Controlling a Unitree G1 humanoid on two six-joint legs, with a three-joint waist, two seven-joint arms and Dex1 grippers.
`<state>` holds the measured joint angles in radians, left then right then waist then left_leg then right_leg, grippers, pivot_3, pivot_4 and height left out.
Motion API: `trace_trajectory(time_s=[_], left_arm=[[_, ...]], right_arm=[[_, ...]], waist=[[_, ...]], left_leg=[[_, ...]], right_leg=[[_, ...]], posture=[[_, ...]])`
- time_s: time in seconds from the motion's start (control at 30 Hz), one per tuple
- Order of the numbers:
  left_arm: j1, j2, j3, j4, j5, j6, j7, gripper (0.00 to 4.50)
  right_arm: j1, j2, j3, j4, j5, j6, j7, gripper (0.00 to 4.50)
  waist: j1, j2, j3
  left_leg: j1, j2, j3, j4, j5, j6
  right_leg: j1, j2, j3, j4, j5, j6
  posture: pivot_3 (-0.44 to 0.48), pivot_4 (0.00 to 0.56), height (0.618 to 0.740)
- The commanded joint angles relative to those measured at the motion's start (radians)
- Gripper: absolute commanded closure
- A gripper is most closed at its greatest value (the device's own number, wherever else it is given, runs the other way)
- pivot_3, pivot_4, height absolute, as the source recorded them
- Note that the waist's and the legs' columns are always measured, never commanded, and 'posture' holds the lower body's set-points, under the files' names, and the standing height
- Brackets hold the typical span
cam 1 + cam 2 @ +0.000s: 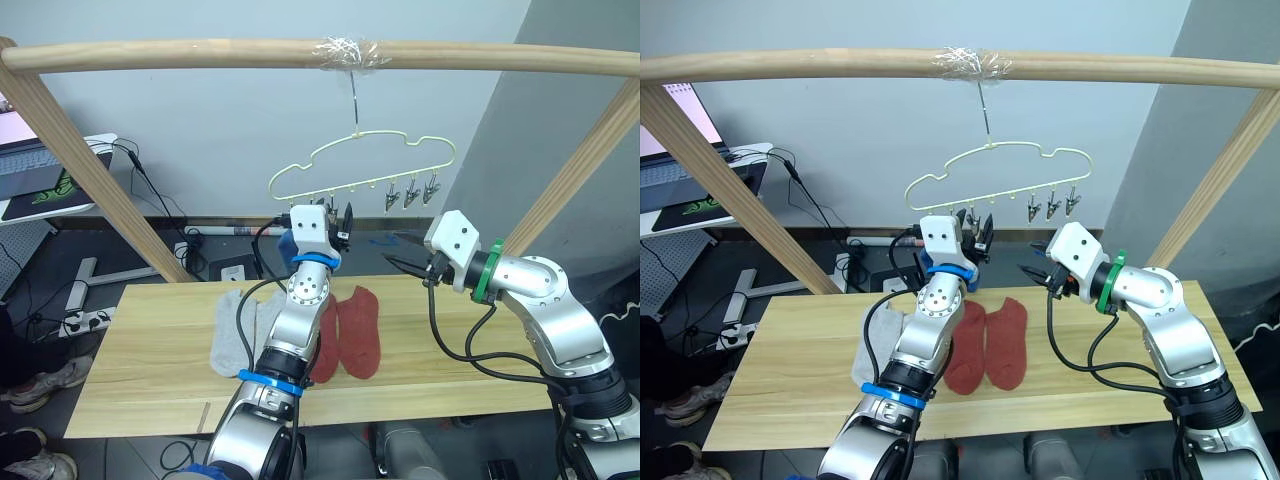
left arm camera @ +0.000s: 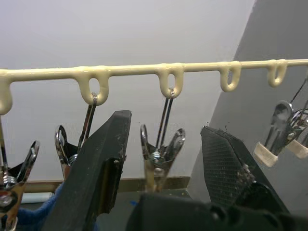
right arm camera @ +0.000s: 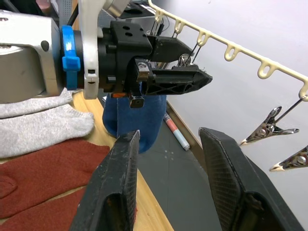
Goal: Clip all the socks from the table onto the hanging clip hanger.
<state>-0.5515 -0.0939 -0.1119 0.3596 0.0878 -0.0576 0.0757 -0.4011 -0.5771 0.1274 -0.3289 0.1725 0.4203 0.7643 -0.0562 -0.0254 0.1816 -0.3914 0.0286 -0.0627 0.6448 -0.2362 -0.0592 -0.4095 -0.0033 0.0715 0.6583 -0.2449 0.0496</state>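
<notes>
— Starting from the near edge: what lies on the bench [image 1: 150,390]?

— Bare planks along the near edge and out to both ends. In the middle lie two grey socks [image 1: 238,330] side by side, and beside them two rust red socks [image 1: 358,330], touching each other. All four run lengthwise from the near edge toward the far edge; my left forearm crosses over where the grey and red pairs meet.

— And your hands?

— My left hand [image 1: 338,222] is raised above the far edge of the bench, just under the clip hanger [image 1: 360,165], fingers spread. One metal clip [image 2: 161,149] hangs in the gap between my fingers; I cannot tell whether it touches them. A blue sock [image 3: 137,122] hangs straight down, long axis vertical, just behind that hand; which clip holds it I cannot tell. My right hand [image 1: 400,262] hovers apart to the right, lower than the hanger, fingers parted and empty, pointing toward my left hand.

— Farther back?

— The hanger's bottom wire runs left to right, its hook on the wooden pole [image 1: 200,52]. Three clips [image 1: 410,193] dangle free at its right end.
</notes>
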Motion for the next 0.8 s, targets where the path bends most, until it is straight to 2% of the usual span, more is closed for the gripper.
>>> trace_trajectory(time_s=[0.03, 0.23, 0.37, 0.4, 0.5, 0.67, 0.8], left_arm=[[-0.019, -0.012, -0.005, -0.015, 0.009, -0.032, 0.005, 2.25], [-0.021, -0.007, -0.002, -0.009, 0.009, -0.040, 0.003, 3.92], [-0.018, 0.001, 0.004, -0.014, 0.005, -0.040, -0.001, 4.49], [-0.017, 0.003, 0.005, -0.019, 0.002, -0.039, -0.006, 4.49], [-0.010, 0.012, 0.005, -0.042, -0.022, -0.036, -0.046, 4.50], [0.013, 0.048, 0.021, -0.112, -0.102, 0.007, -0.169, 4.50], [0.022, 0.094, 0.049, -0.163, -0.180, 0.080, -0.266, 4.50]], right_arm=[[-0.008, -0.009, -0.036, -0.022, 0.019, -0.005, 0.000, 2.45], [-0.004, -0.009, -0.034, -0.023, 0.030, -0.003, 0.002, 2.45], [0.006, -0.001, -0.023, -0.028, 0.037, 0.007, 0.006, 2.45], [0.012, 0.006, -0.018, -0.030, 0.037, 0.016, 0.000, 2.45], [0.050, 0.043, 0.021, -0.020, 0.012, 0.030, -0.040, 1.90], [0.095, 0.157, 0.147, 0.142, -0.157, -0.052, -0.192, 0.10], [0.066, 0.261, 0.206, 0.370, -0.249, -0.136, -0.297, 0.02]], waist=[[0.000, 0.000, 0.000], [0.000, 0.000, 0.000], [0.000, 0.000, 0.000], [0.000, 0.000, 0.000], [0.000, 0.000, 0.000], [-0.002, 0.000, 0.000], [-0.004, 0.000, 0.000]], left_leg=[[0.000, 0.000, 0.000, 0.000, 0.000, 0.000], [0.000, 0.000, 0.000, 0.000, 0.000, 0.000], [0.000, 0.000, 0.000, 0.000, 0.000, 0.000], [0.000, 0.000, 0.000, 0.000, 0.000, 0.000], [0.000, 0.000, 0.000, 0.000, 0.000, 0.000], [0.001, 0.000, 0.000, 0.000, 0.000, 0.000], [0.001, 0.000, 0.000, 0.001, 0.000, 0.000]], right_leg=[[0.000, 0.000, 0.000, 0.000, 0.000, 0.000], [0.000, 0.000, 0.000, 0.000, 0.000, 0.000], [0.000, 0.000, 0.000, 0.000, 0.000, 0.000], [0.000, 0.000, 0.000, 0.000, 0.000, 0.000], [0.000, 0.000, 0.000, 0.000, 0.000, 0.000], [0.000, 0.000, 0.000, 0.001, 0.000, 0.000], [0.000, 0.000, 0.000, 0.002, 0.000, 0.000]], posture=[[-0.081, 0.133, 0.737], [-0.076, 0.137, 0.737], [-0.071, 0.137, 0.737], [-0.071, 0.137, 0.737], [-0.070, 0.136, 0.737], [-0.069, 0.138, 0.737], [-0.056, 0.139, 0.737]])
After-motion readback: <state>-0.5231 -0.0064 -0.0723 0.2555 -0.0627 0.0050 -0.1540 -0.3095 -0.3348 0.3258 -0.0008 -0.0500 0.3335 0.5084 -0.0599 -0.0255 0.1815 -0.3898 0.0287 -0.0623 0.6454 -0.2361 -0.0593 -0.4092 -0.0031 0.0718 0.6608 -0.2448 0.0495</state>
